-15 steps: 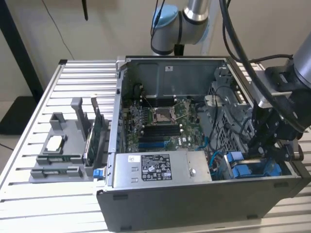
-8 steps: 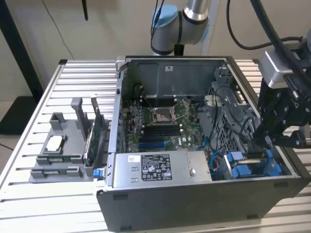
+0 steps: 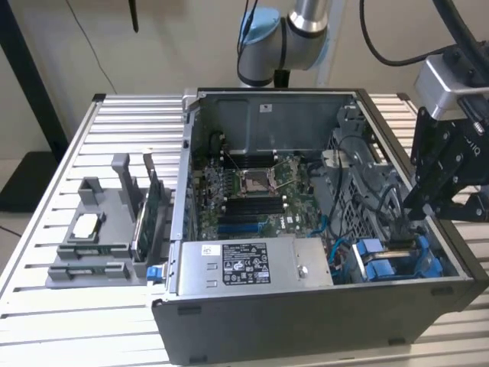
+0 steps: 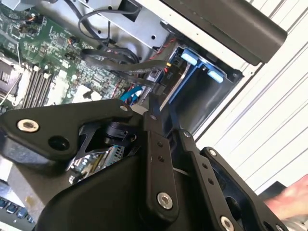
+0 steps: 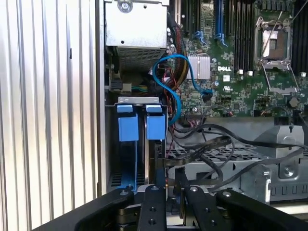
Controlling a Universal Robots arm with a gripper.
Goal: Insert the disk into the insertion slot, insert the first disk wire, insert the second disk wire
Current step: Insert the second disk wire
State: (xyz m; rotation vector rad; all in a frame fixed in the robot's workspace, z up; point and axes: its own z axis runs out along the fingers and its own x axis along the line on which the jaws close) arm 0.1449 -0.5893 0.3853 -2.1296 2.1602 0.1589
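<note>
A slatted metal surface (image 3: 46, 229) carries the open computer case (image 3: 306, 321) before a beige wall. The arm reaches down over the drive cage, its gripper (image 5: 166, 180) slightly open beside the blue carriers.

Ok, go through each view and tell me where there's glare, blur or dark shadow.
Exterior view: the slatted table is bright, nearly washed out at its near edge, and the claw is a dark silhouette. Second wrist view: a soft, blurred pinkish patch sits in one corner, and the claw close to the lens is dark. First wrist view: the motherboard is evenly lit and sharp.
</note>
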